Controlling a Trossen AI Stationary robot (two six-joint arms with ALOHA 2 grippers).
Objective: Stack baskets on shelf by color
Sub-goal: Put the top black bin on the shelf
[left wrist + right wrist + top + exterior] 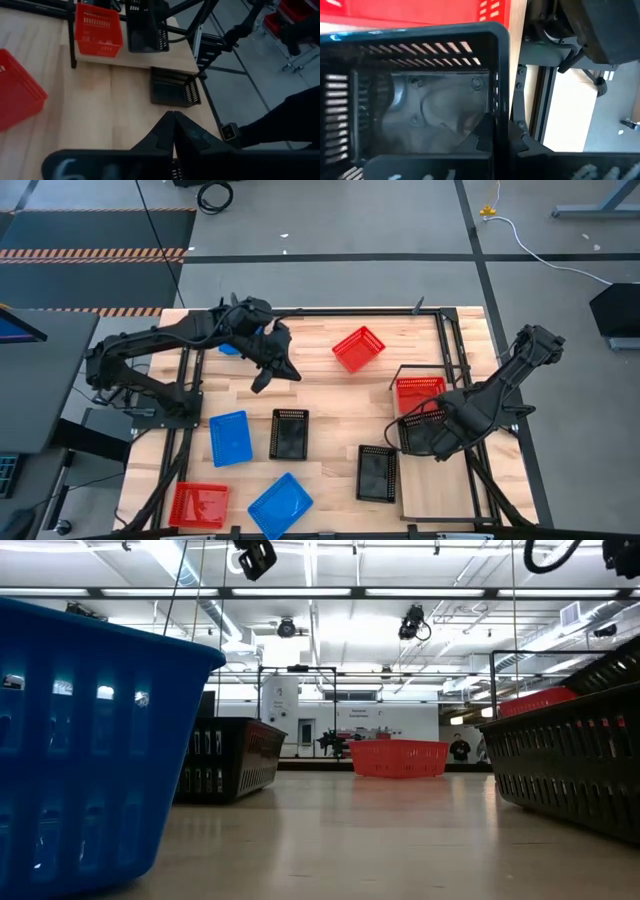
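My right gripper [441, 432] is shut on a black basket [420, 430] over the shelf [440, 495], the pale board at the table's right. A red basket [420, 391] stands on the shelf just beyond it. My left gripper [279, 372] is shut and empty, hovering above the table's far left part, between a part-hidden blue basket [229, 347] and a tilted red basket [358, 348]. Loose on the tabletop are two black baskets [289, 433] [377, 473], three blue baskets [230, 438] [280, 505] and two red baskets [198, 505]. My right gripper [501, 131] pinches the black basket's side wall [502, 95], the one facing the table's right edge. One finger [482, 135] is inside the basket and one [521, 144] is outside. It comes slanting down from the right. The basket stays upright at the shelf board; whether it rests there I cannot tell.
Thin black wire frames [400, 370] stand at the shelf's ends, and black rails run along the table's edges [455, 350]. Bare planks lie in the table's middle [330, 405]. In the low view a blue basket [90, 750] and a black basket [570, 765] stand close to the camera.
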